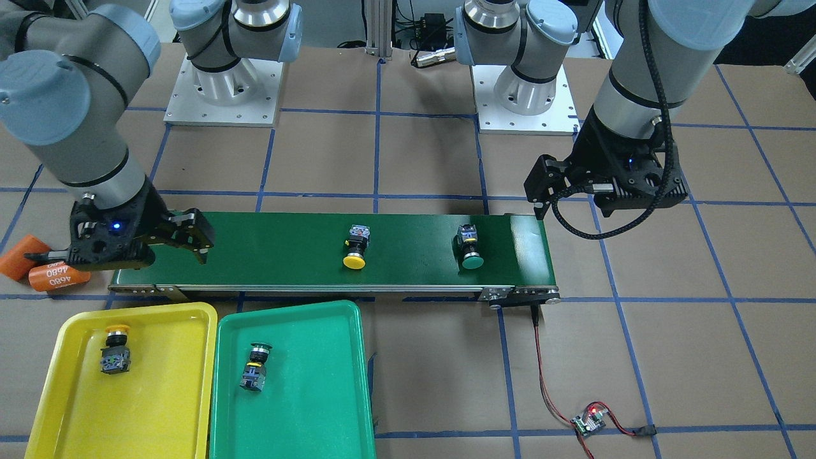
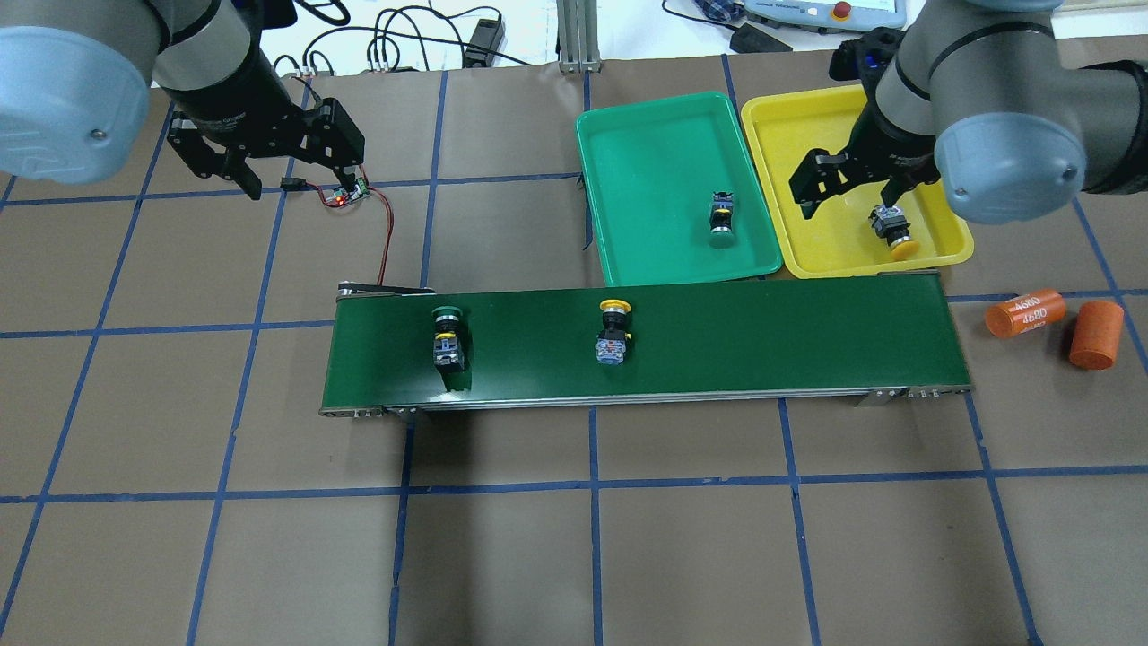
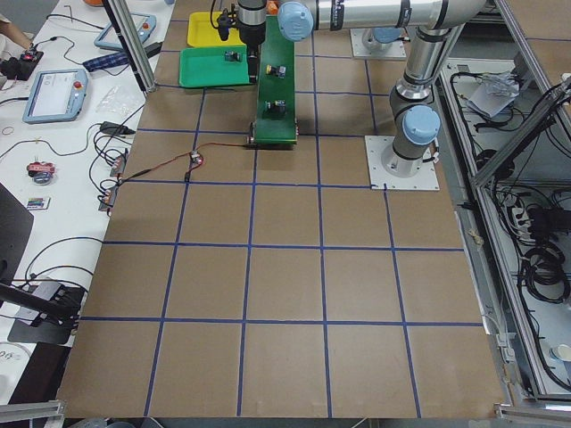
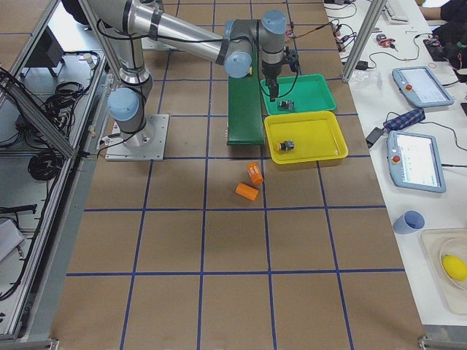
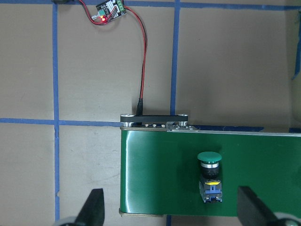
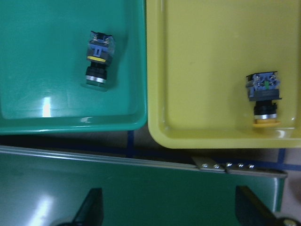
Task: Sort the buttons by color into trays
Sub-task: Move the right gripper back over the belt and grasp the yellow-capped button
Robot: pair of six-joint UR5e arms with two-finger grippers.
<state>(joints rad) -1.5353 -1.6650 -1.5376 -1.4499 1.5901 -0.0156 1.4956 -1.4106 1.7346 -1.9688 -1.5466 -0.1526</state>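
Two buttons lie on the belt: a green one (image 2: 447,336) (image 1: 470,245) (image 5: 209,176) near its left end and a yellow one (image 2: 613,327) (image 1: 356,245) mid-belt. The green tray (image 2: 646,144) (image 1: 306,395) (image 6: 47,70) holds a green button (image 2: 720,220) (image 1: 256,366) (image 6: 98,59). The yellow tray (image 2: 807,117) (image 1: 166,382) (image 6: 202,70) holds a yellow button (image 2: 892,233) (image 1: 116,349) (image 6: 264,101). My left gripper (image 2: 296,170) (image 1: 540,191) (image 5: 171,212) hovers open above the belt's left end. My right gripper (image 2: 847,188) (image 1: 197,239) (image 6: 169,212) is open and empty over the belt edge by the trays.
The dark-green conveyor belt (image 2: 717,341) (image 1: 274,248) runs across the table's middle. Two orange cylinders (image 2: 1025,312) (image 2: 1096,334) lie off its right end. A small controller board (image 2: 350,193) (image 1: 590,421) with a red wire sits near the belt's left end.
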